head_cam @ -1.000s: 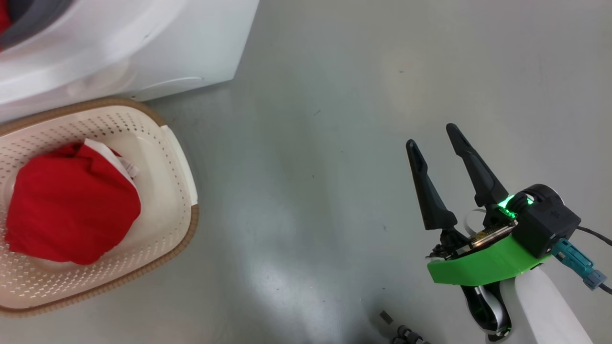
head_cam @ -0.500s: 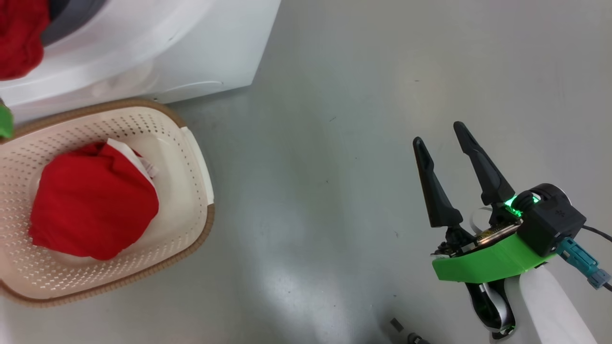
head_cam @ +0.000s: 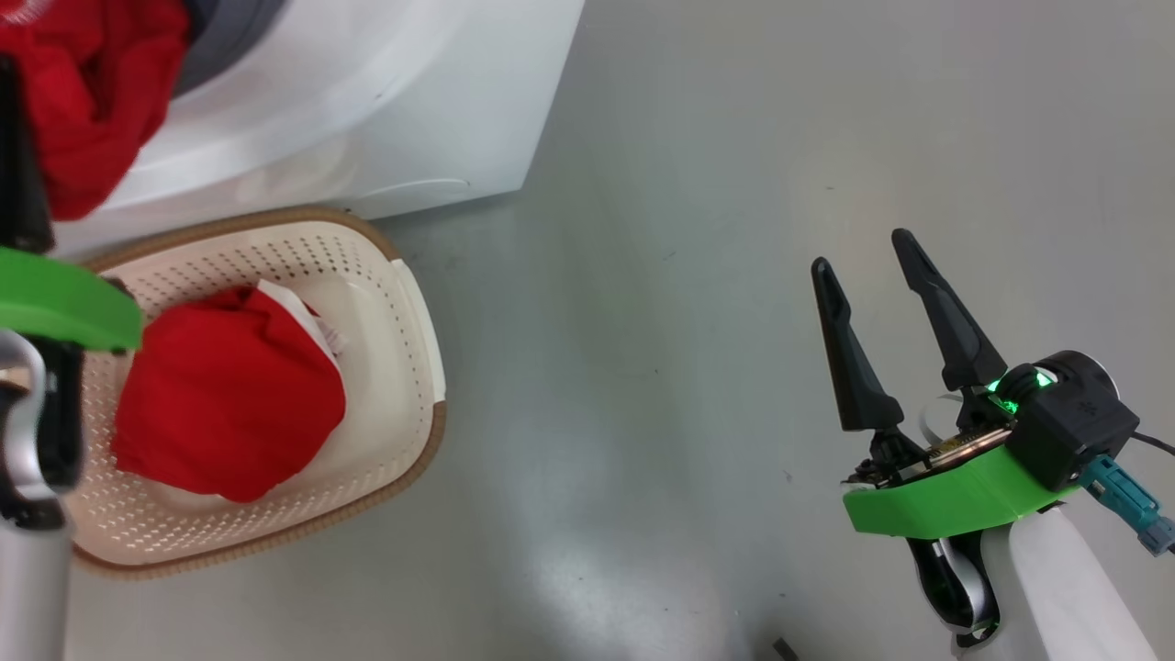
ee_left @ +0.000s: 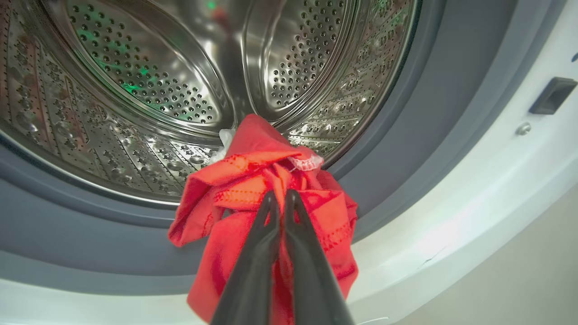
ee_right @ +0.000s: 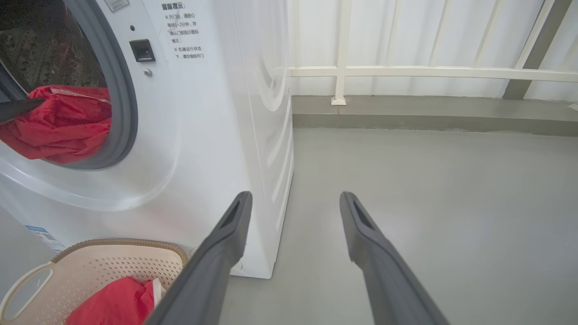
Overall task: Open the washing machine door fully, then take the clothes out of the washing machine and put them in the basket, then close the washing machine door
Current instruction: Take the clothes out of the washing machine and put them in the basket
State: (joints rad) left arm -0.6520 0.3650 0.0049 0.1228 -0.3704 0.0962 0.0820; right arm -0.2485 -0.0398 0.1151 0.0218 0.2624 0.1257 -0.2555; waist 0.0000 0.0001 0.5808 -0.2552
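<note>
Red cloth in the grip: a bright red fabric garment with white trim (ee_left: 235, 189) sits in the mouth of the big white front-loading washing machine (head_cam: 367, 119). It is draped over the lower lip of the machine's grey rubber gasket (ee_left: 429, 113).
Left gripper: the left gripper (ee_left: 280, 196) is at the machine's opening, its two long dark fingers clamped together on a fold of that garment. Pinching one fold probably lets the rest trail out freely.
Garment's axis: its long axis runs in and out through the machine's mouth. The crumpled end with the white tag points into the perforated steel drum (ee_left: 158, 67), and the other end droops outward over the machine's front.
Basket: the small cream-white perforated plastic basket with a brown woven-look rim (head_cam: 431, 431) stands against the foot of the machine, just below its mouth, likely so lifted cloth needs only a short carry.
Inside the basket: a second red garment with a white panel (head_cam: 229, 404) lies bundled there, below the machine's opening.
Right gripper: the right gripper (head_cam: 861, 252) hangs well out past the machine's right-hand corner, over the grey smooth floor (head_cam: 643, 367). Its fingers are spread wide with nothing between them, apparently parked clear of the unloading.
Stage: unloading looks partway done, and closing the door is not yet done.
</note>
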